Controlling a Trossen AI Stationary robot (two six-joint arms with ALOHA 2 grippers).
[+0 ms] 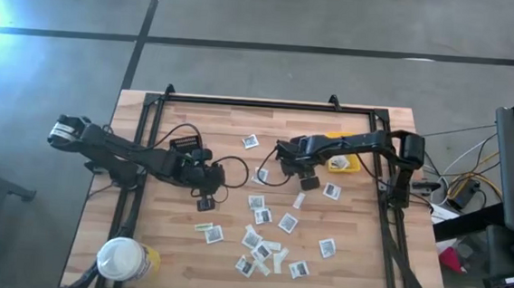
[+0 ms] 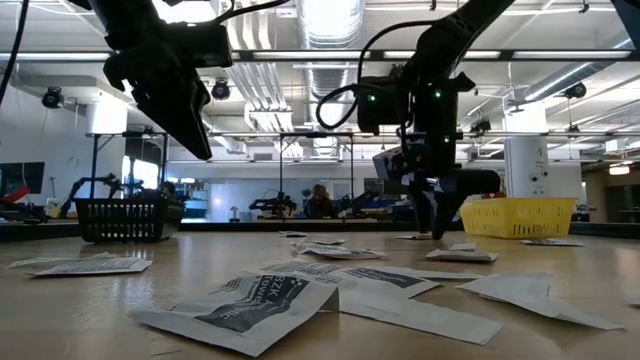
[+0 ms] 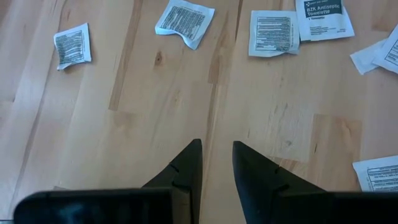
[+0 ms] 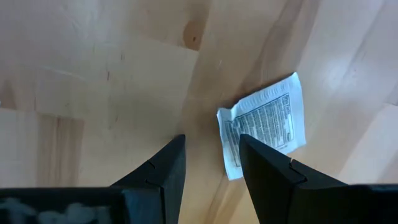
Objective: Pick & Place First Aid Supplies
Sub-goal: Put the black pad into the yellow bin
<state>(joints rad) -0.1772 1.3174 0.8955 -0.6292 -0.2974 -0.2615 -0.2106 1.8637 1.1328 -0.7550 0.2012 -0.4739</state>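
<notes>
Several first aid packets [image 1: 259, 239] lie flat and scattered on the wooden table, most of them toward its near middle; in the low view the closest ones [image 2: 260, 300] fill the foreground. My left gripper [image 3: 216, 158] is open by a narrow gap and hovers over bare wood left of the cluster [image 1: 206, 199], with packets [image 3: 273, 31] ahead of it. My right gripper [image 4: 211, 155] is open by a narrow gap and points down close to the table [image 2: 435, 225] beside the yellow bin. One printed white packet [image 4: 267, 124] lies flat partly between its fingers and partly under one of them.
The small yellow bin [image 1: 342, 159] stands at the table's far right, just behind my right gripper [image 1: 309, 179]. A round white-lidded yellow tub [image 1: 124, 260] stands at the near left corner. Black frame rails [image 1: 135, 199] run along the table's sides. A person [image 2: 320, 200] is far off in the room.
</notes>
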